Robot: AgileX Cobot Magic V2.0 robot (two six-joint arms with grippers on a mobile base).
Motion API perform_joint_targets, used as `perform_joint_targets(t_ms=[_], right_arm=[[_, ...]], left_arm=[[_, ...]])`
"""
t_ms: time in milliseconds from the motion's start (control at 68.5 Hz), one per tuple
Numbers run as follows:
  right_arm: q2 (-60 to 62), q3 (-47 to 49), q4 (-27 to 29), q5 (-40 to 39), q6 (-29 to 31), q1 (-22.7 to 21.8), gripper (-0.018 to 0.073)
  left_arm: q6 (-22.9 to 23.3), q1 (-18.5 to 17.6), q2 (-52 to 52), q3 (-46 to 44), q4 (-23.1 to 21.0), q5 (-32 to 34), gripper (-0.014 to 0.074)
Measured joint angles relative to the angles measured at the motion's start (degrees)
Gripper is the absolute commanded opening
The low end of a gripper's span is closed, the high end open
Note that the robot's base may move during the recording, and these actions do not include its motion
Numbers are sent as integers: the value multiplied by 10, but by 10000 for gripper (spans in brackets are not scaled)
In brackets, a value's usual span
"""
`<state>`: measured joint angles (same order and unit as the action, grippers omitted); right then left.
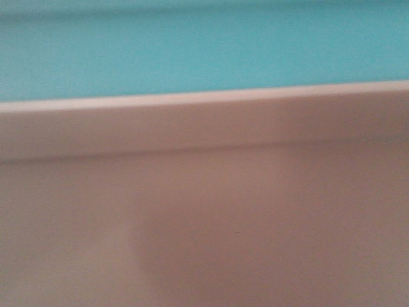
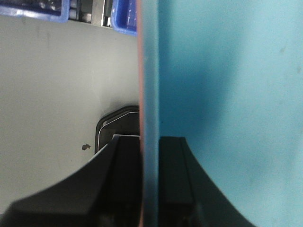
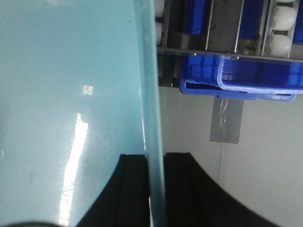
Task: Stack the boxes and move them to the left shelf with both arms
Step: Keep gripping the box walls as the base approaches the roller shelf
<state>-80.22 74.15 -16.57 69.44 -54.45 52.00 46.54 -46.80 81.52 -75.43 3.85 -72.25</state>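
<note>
The salmon pink box (image 1: 204,224) fills the front view at close range, with the light blue box (image 1: 192,51) nested inside it. My left gripper (image 2: 150,139) is shut on the stacked walls: a thin pink edge (image 2: 139,71) lies against the blue wall (image 2: 227,94). One black finger sits on each side. My right gripper (image 3: 155,156) is shut on the opposite blue box wall (image 3: 71,94). Top right in the right wrist view is a steel rack with white rollers (image 3: 284,19); I cannot tell whether it is the left shelf.
Dark blue crates (image 3: 246,78) sit under the rack's steel bar (image 3: 213,51). More dark blue crates (image 2: 33,12) lie at the top of the left wrist view. Grey floor (image 2: 47,94) spreads below, with a strip of grey tape (image 3: 226,120).
</note>
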Motion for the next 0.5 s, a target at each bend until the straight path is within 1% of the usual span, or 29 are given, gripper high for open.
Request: perform_joint_targets(t_ms=[497], right_arm=[[0, 0, 0, 0, 0, 0, 29]], left_arm=[[0, 0, 0, 0, 0, 0, -3]])
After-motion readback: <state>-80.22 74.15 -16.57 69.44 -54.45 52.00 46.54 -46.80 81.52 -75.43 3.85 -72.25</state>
